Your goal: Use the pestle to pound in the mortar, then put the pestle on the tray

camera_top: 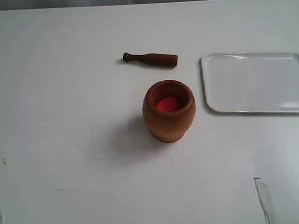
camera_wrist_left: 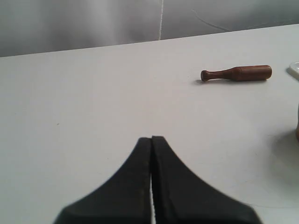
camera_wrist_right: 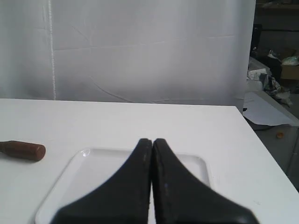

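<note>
1. Exterior view: the mortar (camera_top: 168, 111) stood upright near the middle of the white table (camera_top: 63, 96), with a red lump (camera_top: 167, 104) inside it.
2. The pestle (camera_top: 151, 59) lay flat on the table beyond the mortar and apart from it. Its knobbed end pointed to the view's left and its thick end toward the tray (camera_top: 256, 82).
3. The tray lay to the right of the mortar, near it but not touching, and ran off the view's right edge.
4. A strip of clear tape (camera_top: 264, 199) lay on the near part of the table, well apart from the mortar.
5. Left wrist view: the left gripper (camera_wrist_left: 152, 138) had its fingers pressed together on nothing, over bare table. The pestle (camera_wrist_left: 237, 73) lay ahead of it.
6. Right wrist view: the right gripper (camera_wrist_right: 152, 140), its fingers likewise together and empty, had the tray (camera_wrist_right: 84, 163) just behind its tips. Only the pestle's thick end (camera_wrist_right: 23, 150) showed.
7. Only the right wrist view showed the pale curtain (camera_wrist_right: 140, 51) and the clutter (camera_wrist_right: 275, 70) beyond the table. The red lump showed only in the exterior view.
</note>
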`<action>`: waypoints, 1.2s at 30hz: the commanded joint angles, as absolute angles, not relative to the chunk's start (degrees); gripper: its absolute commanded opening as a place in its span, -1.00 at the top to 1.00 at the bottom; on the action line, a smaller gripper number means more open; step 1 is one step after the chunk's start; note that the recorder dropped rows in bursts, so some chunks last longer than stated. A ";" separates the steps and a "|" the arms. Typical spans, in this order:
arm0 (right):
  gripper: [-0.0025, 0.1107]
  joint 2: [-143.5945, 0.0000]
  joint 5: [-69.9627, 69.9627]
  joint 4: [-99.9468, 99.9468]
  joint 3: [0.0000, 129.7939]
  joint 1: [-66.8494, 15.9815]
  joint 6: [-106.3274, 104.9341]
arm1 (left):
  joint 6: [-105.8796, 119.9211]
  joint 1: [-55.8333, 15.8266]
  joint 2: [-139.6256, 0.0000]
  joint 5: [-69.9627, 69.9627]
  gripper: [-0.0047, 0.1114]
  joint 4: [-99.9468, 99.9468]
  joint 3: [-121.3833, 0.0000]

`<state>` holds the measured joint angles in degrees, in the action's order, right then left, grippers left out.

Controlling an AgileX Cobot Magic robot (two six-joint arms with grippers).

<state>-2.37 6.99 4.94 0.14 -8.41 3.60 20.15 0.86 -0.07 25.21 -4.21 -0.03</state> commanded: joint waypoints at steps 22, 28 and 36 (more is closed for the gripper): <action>0.96 -2.26 4.96 -11.18 0.00 -8.00 3.38 | 19.68 0.42 0.00 25.03 0.92 -3.79 0.00; 0.96 -2.26 -2.35 -12.26 0.00 -8.00 3.49 | 19.68 0.42 0.00 25.03 0.92 -3.79 0.00; 0.96 -2.26 -14.16 -19.34 0.00 -8.00 3.76 | 19.68 0.42 0.00 25.03 0.92 -3.79 0.00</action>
<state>-2.37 -7.26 -19.04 0.14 -8.41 3.82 20.15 0.86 -0.07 25.21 -4.21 -0.03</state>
